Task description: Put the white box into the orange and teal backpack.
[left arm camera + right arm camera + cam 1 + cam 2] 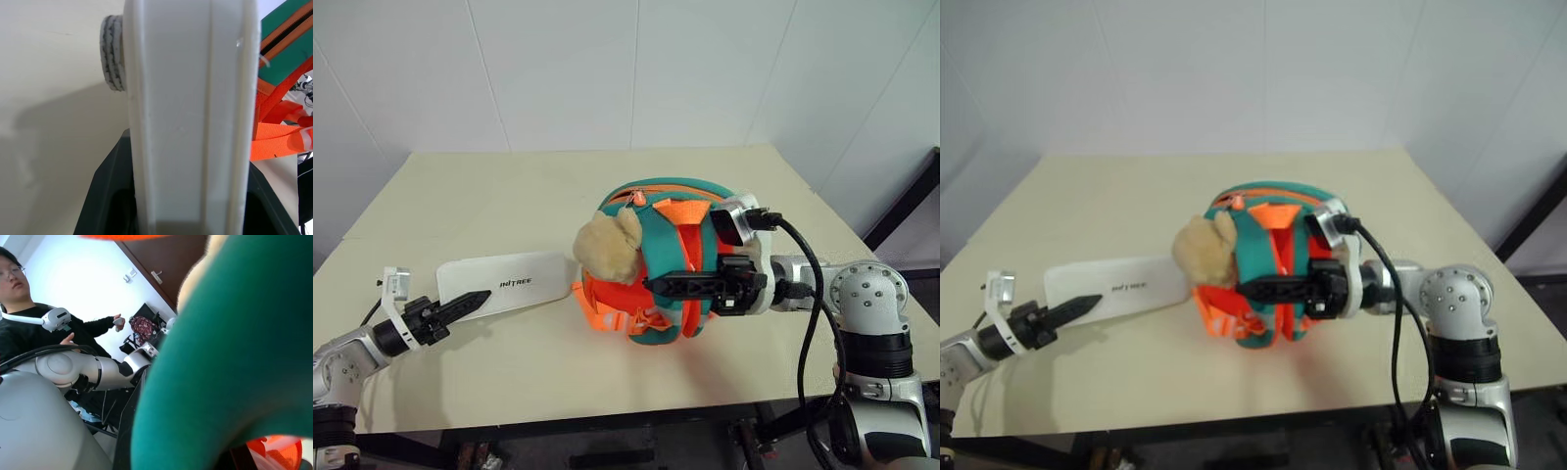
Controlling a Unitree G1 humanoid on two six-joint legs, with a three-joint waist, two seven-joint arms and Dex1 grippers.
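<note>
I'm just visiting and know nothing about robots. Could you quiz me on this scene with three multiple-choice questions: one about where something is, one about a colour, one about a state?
1. Where is the white box?
A. inside the backpack
B. on the table, left of the backpack
C. on the floor

2. What colour is the edging of the backpack?
A. teal
B. purple
C. black

3. What is the left gripper doing?
A. hanging open
B. holding a strap
C. gripping the box's end

Answers: 1 B, the box lies beside the bag; 2 A, teal bands frame orange; 3 C, its fingers clamp the box.

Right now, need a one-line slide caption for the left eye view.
Left claw grips the white box end on the table; right claw pinches the orange and teal backpack upright.
</note>
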